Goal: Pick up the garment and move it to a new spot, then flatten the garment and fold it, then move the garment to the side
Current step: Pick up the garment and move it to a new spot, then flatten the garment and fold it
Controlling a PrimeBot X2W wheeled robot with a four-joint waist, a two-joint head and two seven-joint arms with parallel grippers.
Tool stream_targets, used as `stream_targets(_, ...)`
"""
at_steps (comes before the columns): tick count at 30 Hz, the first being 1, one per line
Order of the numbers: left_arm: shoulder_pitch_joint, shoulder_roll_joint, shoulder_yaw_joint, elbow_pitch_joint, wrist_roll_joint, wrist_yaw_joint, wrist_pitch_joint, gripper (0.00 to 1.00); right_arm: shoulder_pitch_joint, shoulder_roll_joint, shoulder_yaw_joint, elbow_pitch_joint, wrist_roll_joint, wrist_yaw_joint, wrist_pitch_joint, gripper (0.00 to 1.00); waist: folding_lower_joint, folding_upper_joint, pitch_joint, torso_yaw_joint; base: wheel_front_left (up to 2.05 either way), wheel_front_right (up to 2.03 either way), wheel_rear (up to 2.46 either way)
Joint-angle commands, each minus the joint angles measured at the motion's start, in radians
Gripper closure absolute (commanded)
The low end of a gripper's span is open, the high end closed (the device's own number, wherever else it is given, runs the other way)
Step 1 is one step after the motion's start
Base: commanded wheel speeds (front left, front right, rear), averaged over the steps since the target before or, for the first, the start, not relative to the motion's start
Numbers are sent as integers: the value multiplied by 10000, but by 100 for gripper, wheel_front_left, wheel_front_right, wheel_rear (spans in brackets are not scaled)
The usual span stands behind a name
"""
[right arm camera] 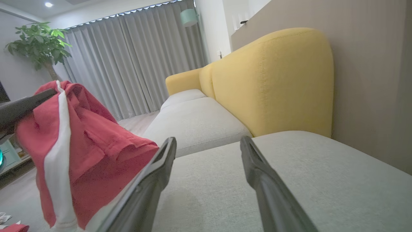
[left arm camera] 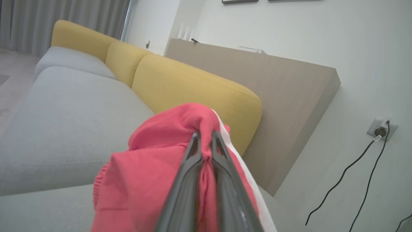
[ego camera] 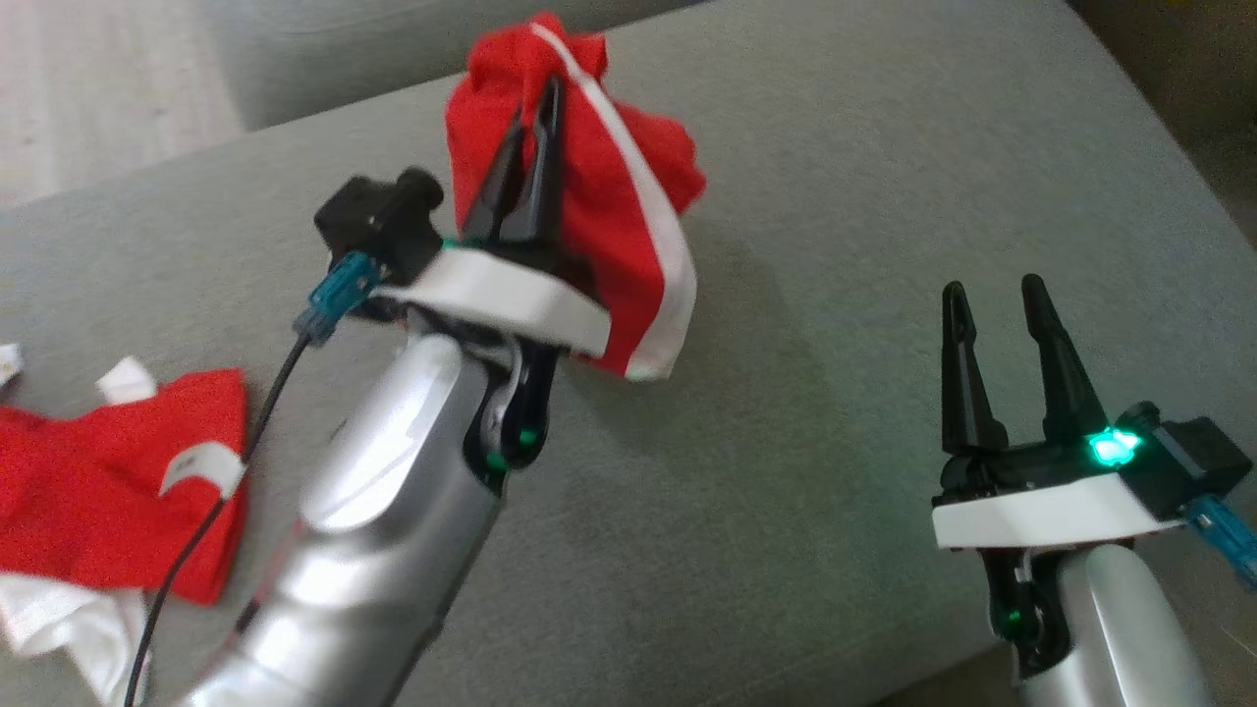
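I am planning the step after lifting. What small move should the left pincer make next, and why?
Probably carry the red garment slightly rightward and lower it onto the bare grey cushion. The left pincer is shut on it, bunched above the seat; the right pincer is open, ready to flatten; another red cloth occupies the left.

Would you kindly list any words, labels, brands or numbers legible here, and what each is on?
None can be read.
The red garment in the left gripper shows a plain white stripe, no print.
White patches on the other red cloth on the couch are too blurred to tell.
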Motion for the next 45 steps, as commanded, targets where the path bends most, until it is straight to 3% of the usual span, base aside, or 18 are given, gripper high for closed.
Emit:
stream_targets(1, -906, 71, 99, -106, -40, 212, -409, 0, -315, -49, 243, -406, 70, -6, -107, 0, -1, 0, 356, -587, 0, 0, 0)
stream_targets(6, -1355, 70, -332, 964, 121, 497, -1076, 0, -253, -49, 46, -544, 121, -6, -107, 0, -1, 0, 453, -410, 0, 0, 0)
stream_targets(12, -1047, 535, -51, 1571, 524, 441, -1473, 0, -165, -49, -129, -515, -104, -6, -107, 0, -1, 0, 352, 623, 0, 0, 0)
stream_targets(23, 1594, 1585, 1031, -110, 2012, 129, -1546, 0, 212, -49, -732, -207, -645, -6, -107, 0, -1, 0, -197, 2911, 0, 0, 0)
stream_targets(27, 2763, 1467, 1378, -587, 2230, 144, -1547, 0, 404, -49, -644, -50, -710, -6, -107, 0, -1, 0, -320, 3234, 0, 0, 0)
stream_targets(32, 4424, 780, 2302, -1333, 2513, 115, -1547, 0, 619, -49, -697, 87, -696, -6, -107, 0, -1, 0, -382, 3563, 0, 0, 0)
stream_targets(39, 4570, 350, 2712, -1499, 3042, -386, -1548, 0, 440, -49, -1022, 267, -754, -6, -107, 0, -1, 0, -215, 3781, 0, 0, 0)
stream_targets(45, 4428, 211, 3040, -1483, 3285, -644, -1548, 0, 11, -49, -1133, 1348, -887, -6, -107, 0, -1, 0, 34, 3765, 0, 0, 0)
